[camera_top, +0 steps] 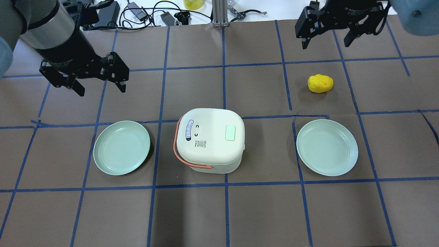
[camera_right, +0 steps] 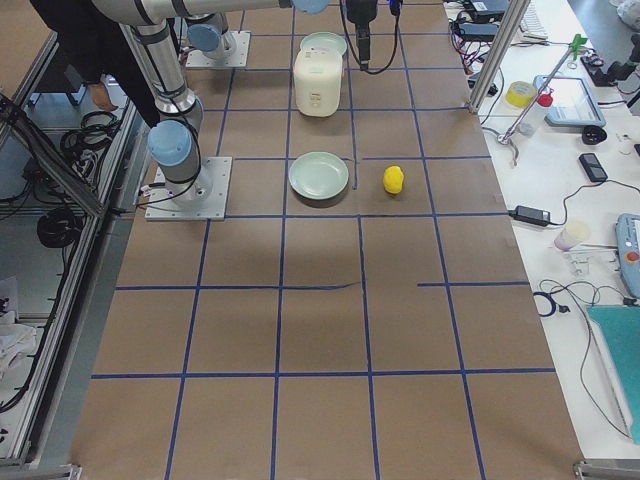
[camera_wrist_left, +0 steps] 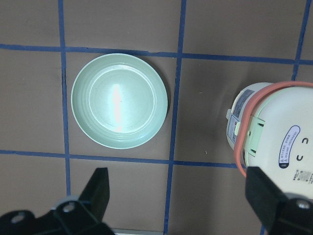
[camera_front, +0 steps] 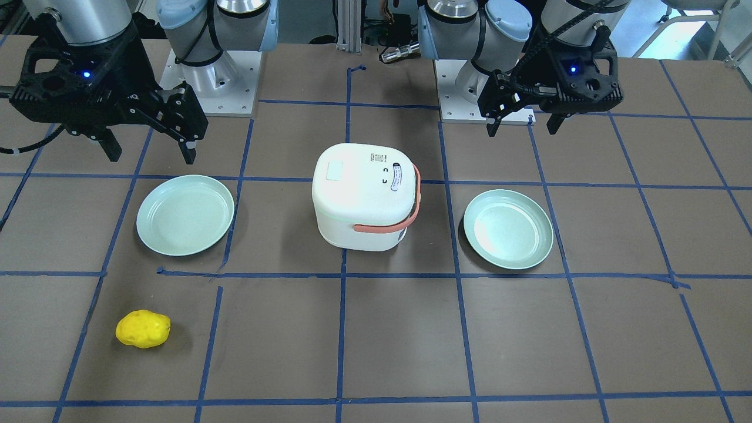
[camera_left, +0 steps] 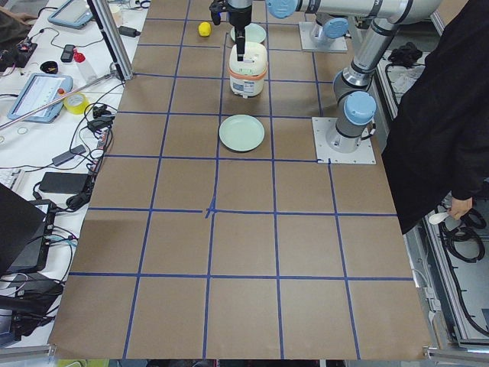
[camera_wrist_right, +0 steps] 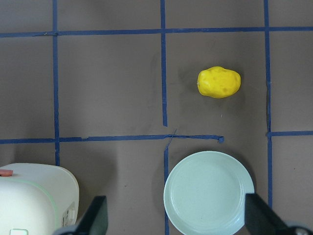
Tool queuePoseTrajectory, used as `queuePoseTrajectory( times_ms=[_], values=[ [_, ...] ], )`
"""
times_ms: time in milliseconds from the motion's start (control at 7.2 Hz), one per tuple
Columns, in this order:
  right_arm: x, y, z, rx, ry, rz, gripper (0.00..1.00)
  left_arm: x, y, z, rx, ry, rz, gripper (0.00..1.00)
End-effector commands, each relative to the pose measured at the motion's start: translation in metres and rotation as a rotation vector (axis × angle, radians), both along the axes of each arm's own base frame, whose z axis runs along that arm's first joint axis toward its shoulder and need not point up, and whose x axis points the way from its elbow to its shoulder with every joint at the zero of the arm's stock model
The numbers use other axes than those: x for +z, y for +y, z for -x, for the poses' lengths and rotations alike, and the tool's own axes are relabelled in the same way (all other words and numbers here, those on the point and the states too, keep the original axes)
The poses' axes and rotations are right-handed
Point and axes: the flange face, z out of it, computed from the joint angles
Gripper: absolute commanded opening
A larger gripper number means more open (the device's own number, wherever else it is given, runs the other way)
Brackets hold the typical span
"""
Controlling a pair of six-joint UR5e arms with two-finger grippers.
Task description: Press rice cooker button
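This is seen from above, with the rice cooker as the middle of the clock.

At 10 o'clock the left black pincer (camera_top: 102, 90) hangs over the brown paper surface with blue tape lines (camera_top: 260, 212). Its two fingers are spread wide and there is nothing between them.

At 9 o'clock a round pale green plate (camera_top: 121, 147) lies flat on the surface, near the cooker but not touching it.

In the middle stands the white rice cooker with rounded corners (camera_top: 209, 137). Its lid is down. A small pale green square pad (camera_top: 230, 132) sits on the lid, on the 3 o'clock side. A thin orange handle (camera_top: 178, 151) lies folded down around the 9 o'clock side. Neither pincer touches the cooker.

At 3 o'clock a second round pale green plate (camera_top: 327, 147) lies flat.

At 2 o'clock, farther out than that plate, rests a lumpy yellow toy potato (camera_top: 320, 83). It lies alone on the surface, apart from the plate.

Past it, still near 2 o'clock, the right black pincer (camera_top: 325, 44) hangs in the air. Its fingers are also spread wide with nothing in them.
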Motion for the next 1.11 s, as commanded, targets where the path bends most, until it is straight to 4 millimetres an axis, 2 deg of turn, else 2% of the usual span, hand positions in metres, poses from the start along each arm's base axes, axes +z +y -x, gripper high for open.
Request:
queuePoseTrajectory(
  times_ms=[0,972],
  values=[
    [-0.0002,0.0004,-0.0005,0.000,0.000,0.000,1.00,0.0000,0.0000,0.0000,0.001,0.000,0.000,1.00],
    [-0.0073,0.0020,-0.0069,-0.009,-0.020,-0.015,1.00,0.0000,0.0000,0.0000,0.000,0.000,0.000,1.00]
  ],
)
